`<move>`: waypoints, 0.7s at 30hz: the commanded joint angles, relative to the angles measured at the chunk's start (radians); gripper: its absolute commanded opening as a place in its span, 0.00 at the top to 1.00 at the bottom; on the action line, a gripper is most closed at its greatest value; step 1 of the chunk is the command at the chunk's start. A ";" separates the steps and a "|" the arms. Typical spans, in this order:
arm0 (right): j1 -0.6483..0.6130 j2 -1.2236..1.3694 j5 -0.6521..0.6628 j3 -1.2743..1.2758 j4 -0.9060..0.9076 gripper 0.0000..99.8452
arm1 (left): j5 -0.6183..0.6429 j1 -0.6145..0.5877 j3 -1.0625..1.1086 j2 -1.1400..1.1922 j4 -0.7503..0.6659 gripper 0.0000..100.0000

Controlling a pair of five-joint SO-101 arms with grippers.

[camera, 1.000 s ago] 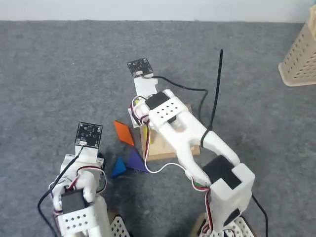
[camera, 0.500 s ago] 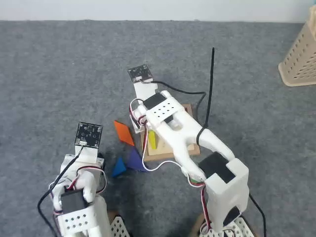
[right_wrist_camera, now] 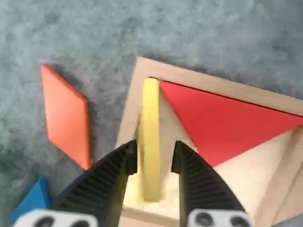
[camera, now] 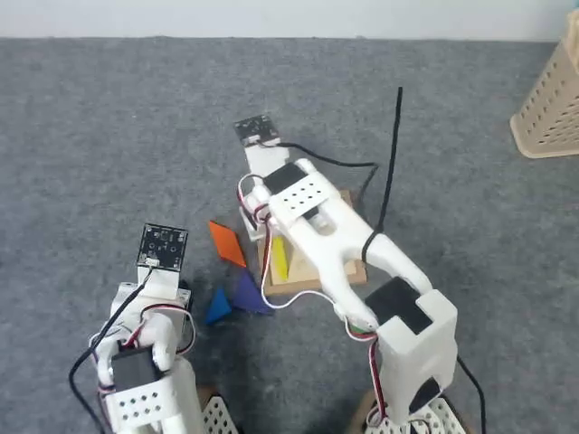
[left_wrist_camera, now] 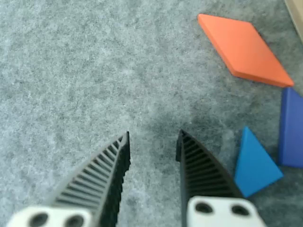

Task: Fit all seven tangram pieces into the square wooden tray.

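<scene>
- High view: a grey carpet (camera: 109, 117) covers the whole work surface. A white wall strip (camera: 271, 18) runs along its far edge, and a beige perforated basket (camera: 552, 99) stands at the far right corner.
- The square wooden tray (camera: 312, 282) lies on the carpet, partly under the right arm (camera: 344, 244). A flat yellow piece (camera: 280, 259) stands tilted on its edge inside the tray.
- A flat orange parallelogram (camera: 227, 242) lies just beside the tray. A small light blue triangle (camera: 217, 306) and a dark blue triangle (camera: 249, 294) lie close together near the tray's corner. The left arm (camera: 149, 362) is drawn in at the near edge.
- Left wrist view: the left gripper (left_wrist_camera: 154, 137) hangs over bare carpet, fingers a narrow gap apart and holding nothing. The orange parallelogram, the light blue triangle and an edge of the dark blue triangle lie off to one side.
- Right wrist view: the right gripper (right_wrist_camera: 154, 144) sits over the tray's corner, fingers opening around the yellow piece. A flat red triangle (right_wrist_camera: 222, 123) lies in the tray beside it. The orange parallelogram rests on the carpet outside the rim.
</scene>
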 commanded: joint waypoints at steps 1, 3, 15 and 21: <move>0.044 -0.084 0.028 -0.063 0.019 0.87 | -0.009 -0.003 -0.007 -0.020 0.002 0.85; 0.059 -0.093 0.049 -0.060 0.019 0.87 | -0.009 -0.003 -0.007 -0.020 0.002 0.85; 0.084 -0.196 0.155 -0.051 0.065 0.99 | -0.009 -0.003 -0.007 -0.020 0.002 0.85; 0.081 -0.318 0.218 0.192 -0.105 0.99 | -0.009 -0.003 -0.007 -0.020 0.002 0.85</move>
